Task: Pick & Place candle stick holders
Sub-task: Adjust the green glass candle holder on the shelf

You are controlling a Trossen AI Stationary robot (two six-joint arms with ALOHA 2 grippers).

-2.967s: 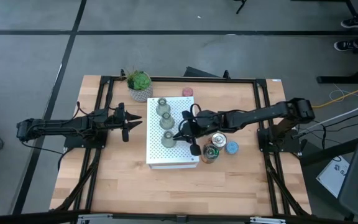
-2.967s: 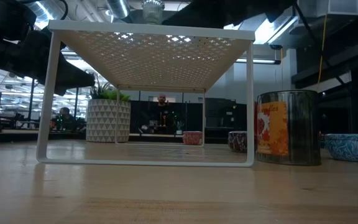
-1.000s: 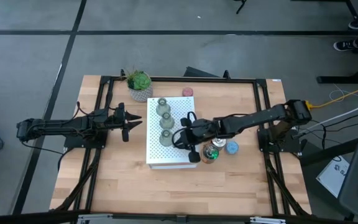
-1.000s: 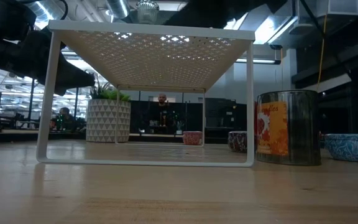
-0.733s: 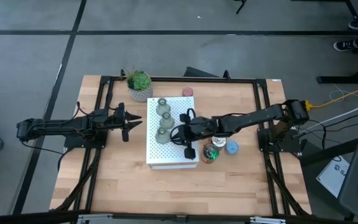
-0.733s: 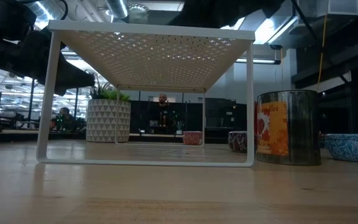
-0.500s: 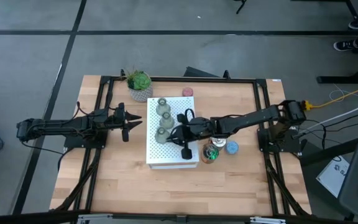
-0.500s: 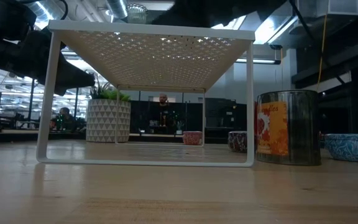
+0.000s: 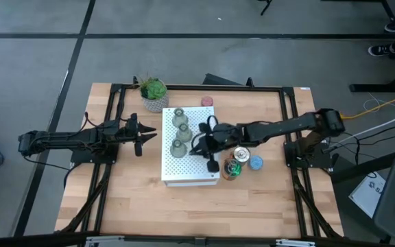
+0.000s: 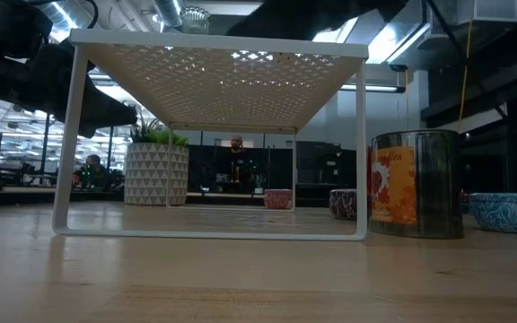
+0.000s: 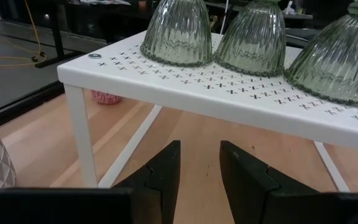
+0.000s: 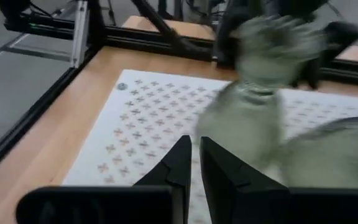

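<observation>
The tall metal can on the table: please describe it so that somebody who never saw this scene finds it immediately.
Find the white perforated shelf in the middle of the wooden table. Just off its corner on the right arm's side stands the tall metal can, between the shelf and a small blue bowl. Unlike the low round holders beside it, it is tall and carries an orange printed label.

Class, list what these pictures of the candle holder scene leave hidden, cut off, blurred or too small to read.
- Right wrist view: the green glass holders are smeared by motion blur; their ribs cannot be traced.
- Low view: only one holder's top shows above the white perforated shelf, cut by the upper edge.
- High view: the label on the metal tin is too small to read.
- Left wrist view: the third holder is cut off at the edge.
</observation>
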